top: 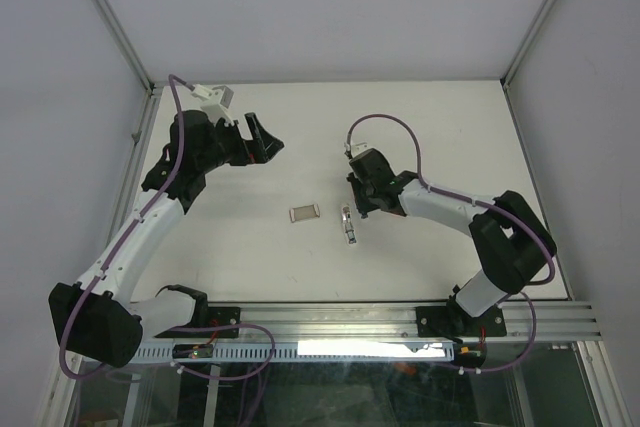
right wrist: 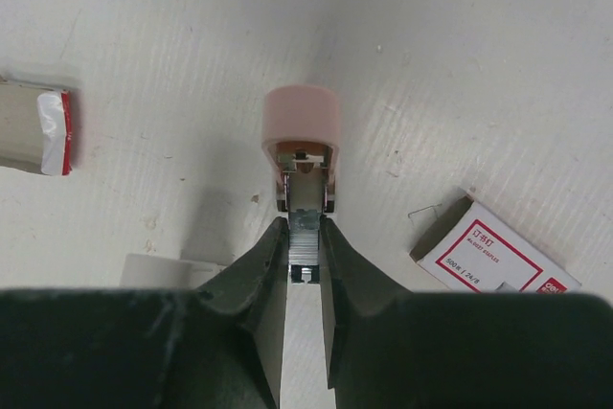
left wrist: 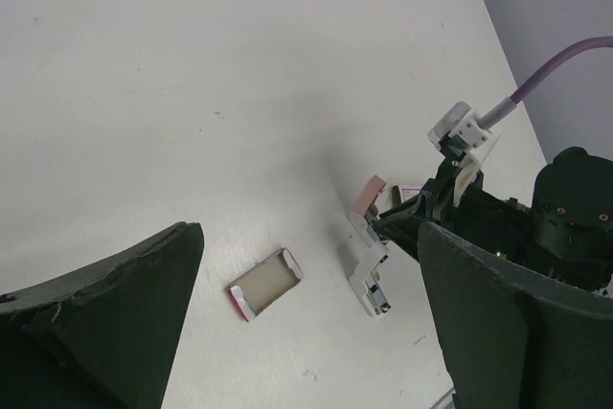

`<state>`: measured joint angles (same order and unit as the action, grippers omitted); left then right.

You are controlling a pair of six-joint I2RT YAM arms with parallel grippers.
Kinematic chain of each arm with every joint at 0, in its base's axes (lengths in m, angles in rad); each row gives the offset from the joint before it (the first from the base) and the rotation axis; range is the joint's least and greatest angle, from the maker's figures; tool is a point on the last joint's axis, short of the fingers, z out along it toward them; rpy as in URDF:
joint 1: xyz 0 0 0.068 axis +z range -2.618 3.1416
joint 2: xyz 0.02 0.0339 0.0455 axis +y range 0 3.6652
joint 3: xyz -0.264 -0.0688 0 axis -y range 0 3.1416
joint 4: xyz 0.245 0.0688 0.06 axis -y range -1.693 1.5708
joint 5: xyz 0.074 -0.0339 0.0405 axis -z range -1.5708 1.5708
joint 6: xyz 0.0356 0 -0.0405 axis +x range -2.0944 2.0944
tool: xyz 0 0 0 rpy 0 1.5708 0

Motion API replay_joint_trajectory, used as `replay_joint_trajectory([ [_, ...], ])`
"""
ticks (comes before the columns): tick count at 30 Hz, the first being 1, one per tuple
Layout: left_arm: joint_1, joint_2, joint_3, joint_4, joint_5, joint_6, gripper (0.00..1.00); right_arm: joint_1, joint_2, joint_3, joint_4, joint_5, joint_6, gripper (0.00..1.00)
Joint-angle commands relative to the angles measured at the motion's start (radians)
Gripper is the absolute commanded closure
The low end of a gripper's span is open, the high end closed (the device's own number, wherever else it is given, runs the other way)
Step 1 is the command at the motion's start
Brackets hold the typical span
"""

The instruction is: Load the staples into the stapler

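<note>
Staples (top: pixel 304 213): silvery strip between the right gripper's fingertips, at the stapler.
Stapler (top: pixel 347 225): pink lid swung open, white base lying on the desk.
Right jaws: pressed together on the silvery strip of staples.
Left jaws: spread wide, well apart from both.

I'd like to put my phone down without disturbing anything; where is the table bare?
Bare: the far table beyond the left gripper and right gripper, and the near strip between staples tray and rail. Crowded: the middle, around stapler and red-and-white box.
</note>
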<state>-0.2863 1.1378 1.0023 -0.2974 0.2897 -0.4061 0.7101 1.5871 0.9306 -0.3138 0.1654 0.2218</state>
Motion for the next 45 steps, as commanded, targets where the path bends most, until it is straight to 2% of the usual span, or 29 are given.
replay_joint_trajectory([
  [1,0.011,-0.022,0.0,0.014,-0.023,0.027,0.01,0.008,0.005,0.042,0.044,0.031,-0.016,0.81],
  [28,0.031,-0.024,-0.005,0.01,-0.017,0.032,0.01,0.015,0.035,0.035,0.03,0.035,0.0,0.82],
  [45,0.041,-0.025,-0.006,0.01,-0.005,0.032,0.01,0.015,0.011,0.046,0.01,0.034,0.008,0.7],
])
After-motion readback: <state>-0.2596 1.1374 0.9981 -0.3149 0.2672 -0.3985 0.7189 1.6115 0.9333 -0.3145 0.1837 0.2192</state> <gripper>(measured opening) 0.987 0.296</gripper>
